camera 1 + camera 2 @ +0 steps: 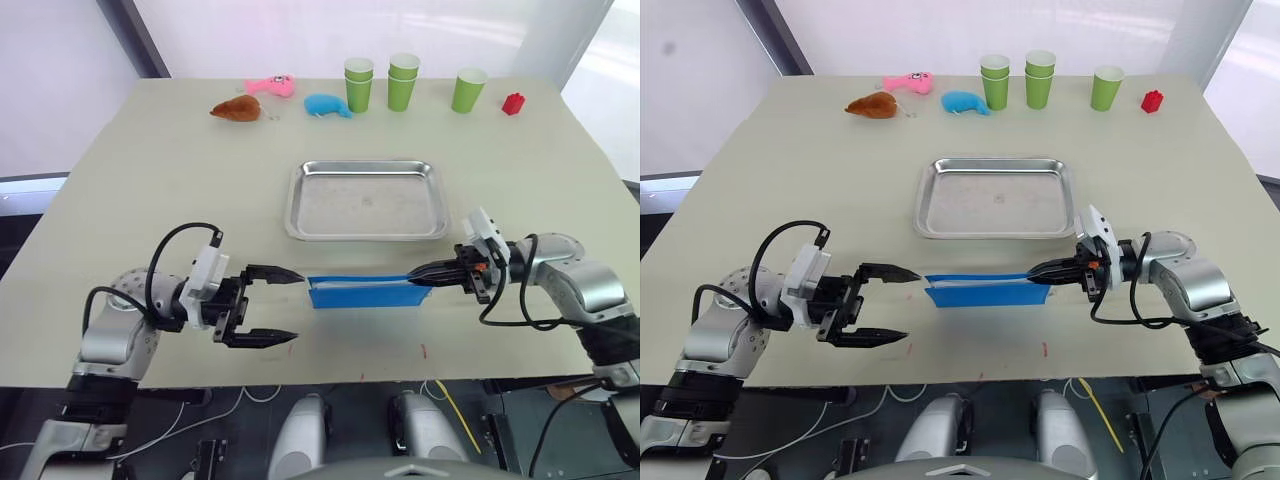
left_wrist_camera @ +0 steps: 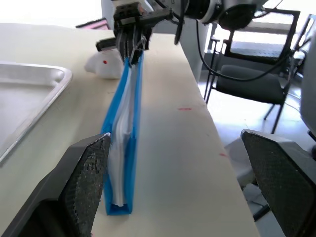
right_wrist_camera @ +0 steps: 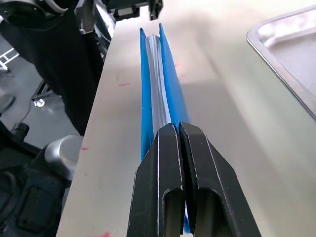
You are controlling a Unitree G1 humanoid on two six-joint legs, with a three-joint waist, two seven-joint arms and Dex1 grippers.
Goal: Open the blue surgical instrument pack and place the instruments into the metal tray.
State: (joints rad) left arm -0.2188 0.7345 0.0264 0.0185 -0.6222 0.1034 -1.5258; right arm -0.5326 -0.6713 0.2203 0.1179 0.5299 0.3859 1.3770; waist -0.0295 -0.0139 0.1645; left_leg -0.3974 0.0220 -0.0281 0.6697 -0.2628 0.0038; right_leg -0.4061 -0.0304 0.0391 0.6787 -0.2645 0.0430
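Observation:
The blue surgical instrument pack stands on its long edge on the table, just in front of the metal tray. Its pale lining shows between the blue layers. My right gripper is shut on the pack's right end, fingers pressed together over the fabric. My left gripper stands open just off the pack's left end, with its upper finger close to that end and no clear contact. The tray holds nothing. The instruments are hidden from view.
Along the table's far edge stand several green cups, a red block, a blue whale toy, a pink toy and a brown toy. The table's front edge runs close in front of the pack.

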